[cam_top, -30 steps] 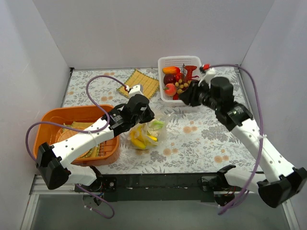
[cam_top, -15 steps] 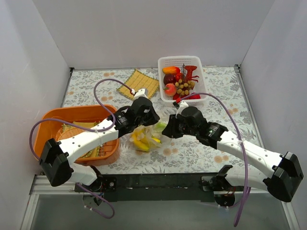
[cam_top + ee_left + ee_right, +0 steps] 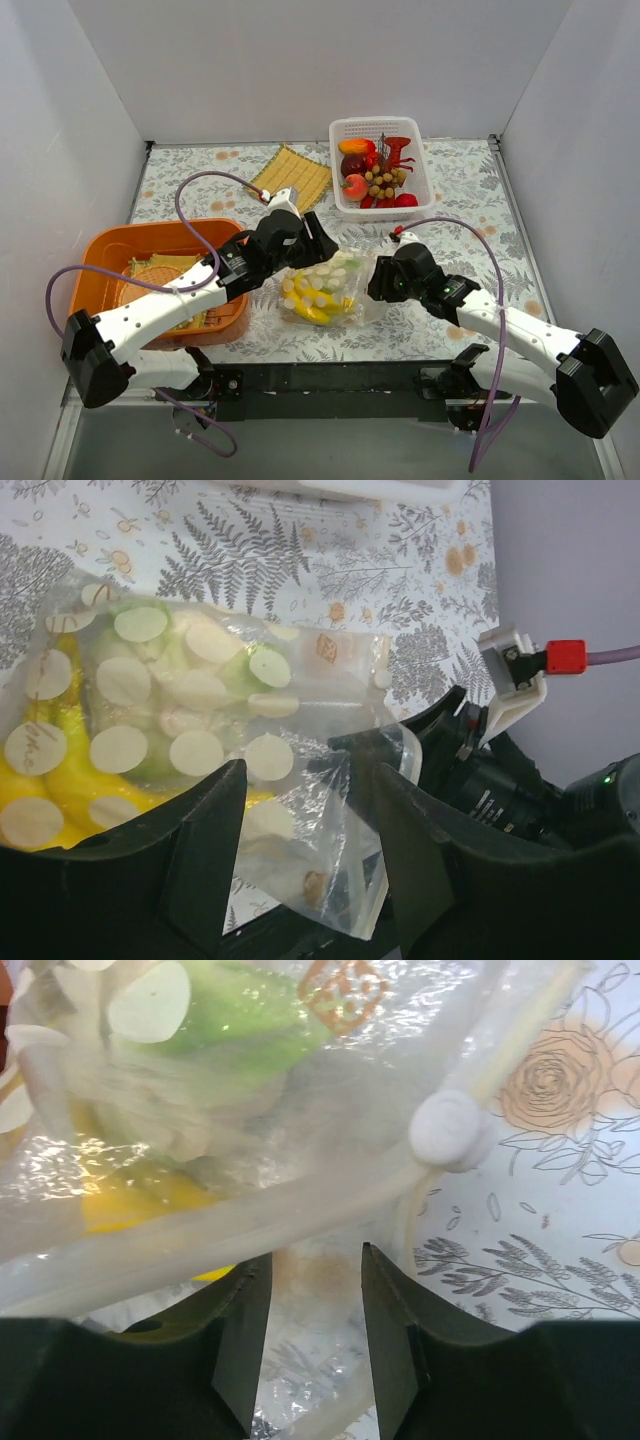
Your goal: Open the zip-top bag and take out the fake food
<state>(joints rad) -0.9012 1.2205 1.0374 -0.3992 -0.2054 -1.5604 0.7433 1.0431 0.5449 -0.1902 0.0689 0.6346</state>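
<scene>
Flanking zip-top bag edges, L gripper & R gripper spread.

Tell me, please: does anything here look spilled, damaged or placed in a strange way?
Nothing looks spilled or broken. The zip-top bag lies crumpled, with fake food still inside. Only the yellow woven mat at the back sits askew, turned diagonally on the table.

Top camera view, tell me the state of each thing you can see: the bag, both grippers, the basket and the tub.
bag: lying on the table, bananas inside, zip open or shut unclear.
left gripper: open, above the bag.
right gripper: open, at the bag's zip edge.
white basket: upright, holding toy fruit.
orange tub: upright, partly filled.
</scene>
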